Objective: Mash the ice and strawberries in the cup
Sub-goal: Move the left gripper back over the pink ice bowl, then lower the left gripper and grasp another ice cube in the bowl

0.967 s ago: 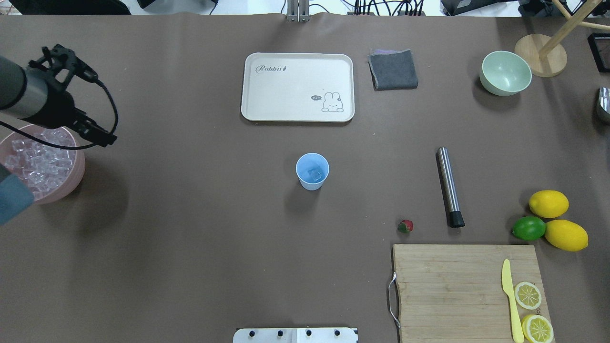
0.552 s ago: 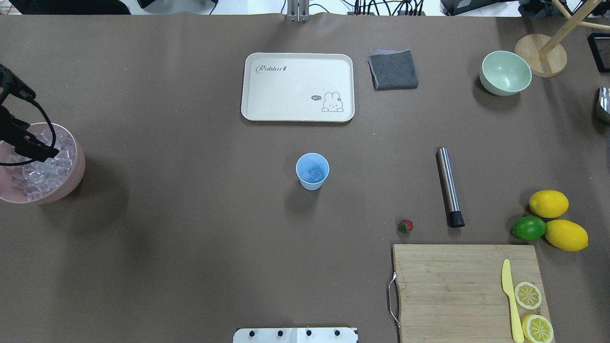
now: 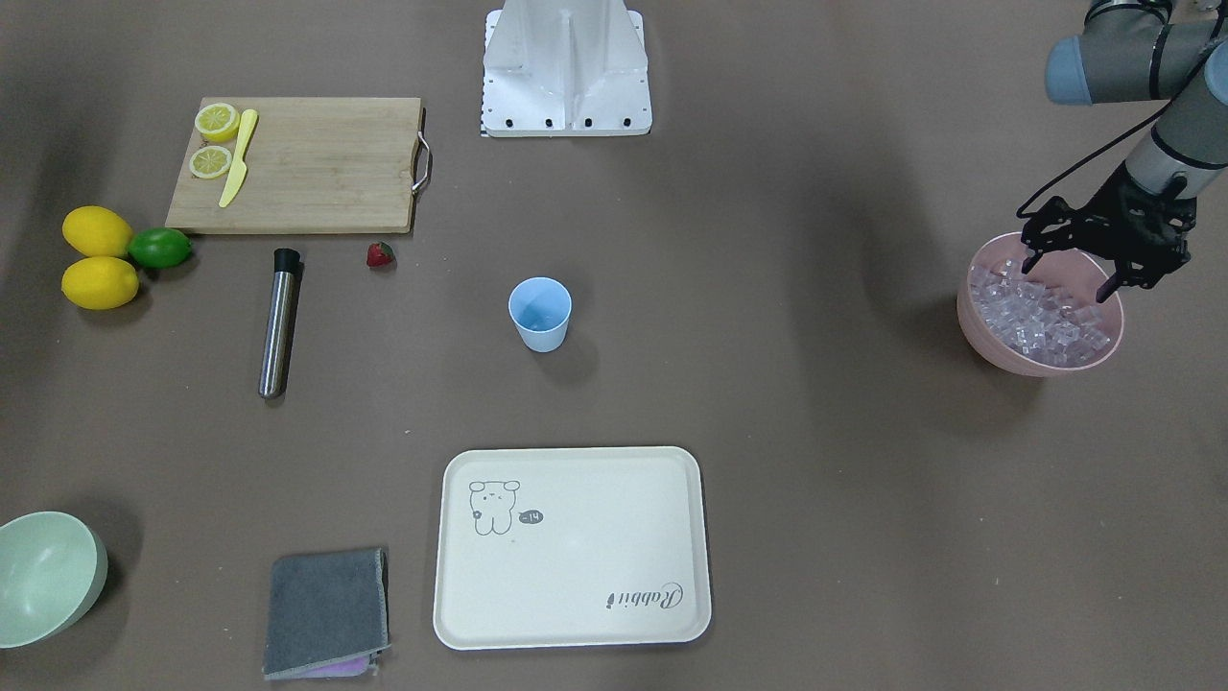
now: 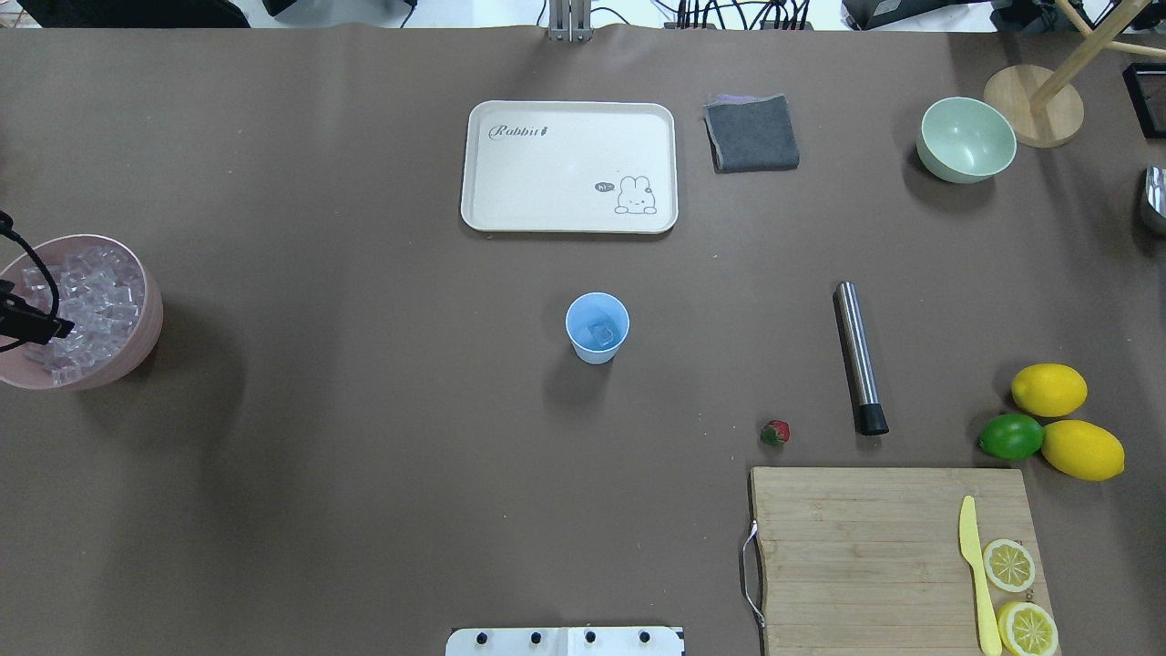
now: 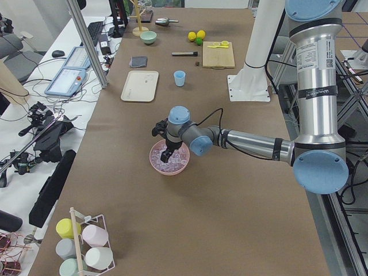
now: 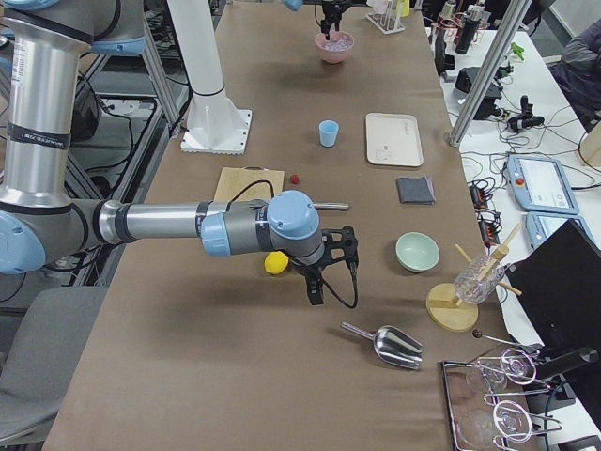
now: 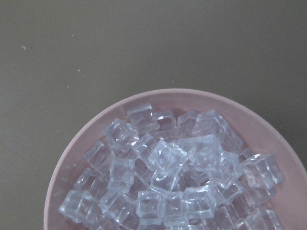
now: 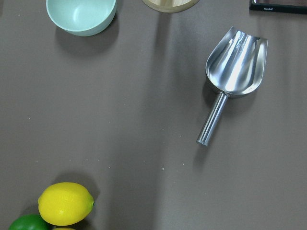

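– Left gripper (image 3: 1067,276): fingers spread wide, nothing between them, tips down just over the ice (image 3: 1041,317) heaped in the pink bowl (image 3: 980,331). Agree?
– Agree, wide apart and empty. Its wrist view is clear cubes, pink rim and bare table. One more cube sits inside the light-blue cup (image 4: 597,328), which is upright at mid-table, well apart from the pink bowl.
– Strawberry (image 4: 775,433)?
– On the bare table, just off the corner of the wooden cutting board (image 4: 856,547) nearest the cup. It lies roughly between the cup and the black end of the steel muddler (image 4: 859,357), which lies flat.
– On the board?
– Yellow plastic knife (image 4: 975,574) and two lemon slices (image 4: 1008,564) at the end away from the cup. Past that end are two whole lemons (image 4: 1048,389) with a lime (image 4: 1010,436) tucked against them.
– Right gripper (image 6: 329,277)?
– It shows only in the side view, hanging over the table near the lemons. Its fingers are parted wide. Its wrist view has a steel scoop (image 8: 235,67) lying on the table, plus a pale green bowl (image 4: 966,138).
– Any text?
– Cream tray (image 4: 547,182) beyond the cup reads "Rabbit", and has a bunny drawing with a "hi" bubble. A folded grey cloth (image 4: 751,133) lies beside it. A round wooden stand base (image 4: 1033,105) is near the green bowl.
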Motion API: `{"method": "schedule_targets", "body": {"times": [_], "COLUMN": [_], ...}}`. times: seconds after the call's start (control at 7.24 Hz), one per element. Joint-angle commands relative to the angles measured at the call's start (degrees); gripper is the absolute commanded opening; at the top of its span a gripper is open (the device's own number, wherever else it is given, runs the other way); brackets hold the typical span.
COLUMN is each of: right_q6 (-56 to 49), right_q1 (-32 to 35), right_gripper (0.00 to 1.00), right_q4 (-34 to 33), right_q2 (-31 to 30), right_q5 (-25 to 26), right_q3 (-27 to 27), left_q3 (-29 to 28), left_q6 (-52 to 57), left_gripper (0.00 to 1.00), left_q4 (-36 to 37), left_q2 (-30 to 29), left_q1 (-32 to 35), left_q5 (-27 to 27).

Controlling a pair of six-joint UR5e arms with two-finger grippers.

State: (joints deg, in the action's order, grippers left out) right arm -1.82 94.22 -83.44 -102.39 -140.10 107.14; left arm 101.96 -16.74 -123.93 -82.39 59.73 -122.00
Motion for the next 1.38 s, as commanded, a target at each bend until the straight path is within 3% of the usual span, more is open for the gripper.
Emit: {"method": "schedule_targets", "body": {"times": [0.0,0.28,0.55,1.24], "right_q6": [-0.03,-0.03,-0.03,-0.03], "right_q1": [0.00,0.00,0.00,0.00], "right_gripper": [1.00,1.00,1.00,1.00], "right_q4": [0.04,0.12,0.12,0.04], "right_q2": [0.00,0.00,0.00,0.00], "right_q5": [0.00,0.00,0.00,0.09], "right_q3": [0.00,0.00,0.00,0.00], "left_q3": [-2.28,-3.25,-3.88,-3.88], "left_q6": [-4.00,-7.78,-7.78,-7.87], "left_gripper": [0.96,0.91,0.80,0.78], "left_q4": [-4.03,-7.01,-8.43,-8.52], "left_q2": [0.56,0.91,0.91,1.00], "left_q1": [-0.58,-2.07,-2.77,-3.48], "left_q5": [-0.08,0.01,0.01,0.01]}}
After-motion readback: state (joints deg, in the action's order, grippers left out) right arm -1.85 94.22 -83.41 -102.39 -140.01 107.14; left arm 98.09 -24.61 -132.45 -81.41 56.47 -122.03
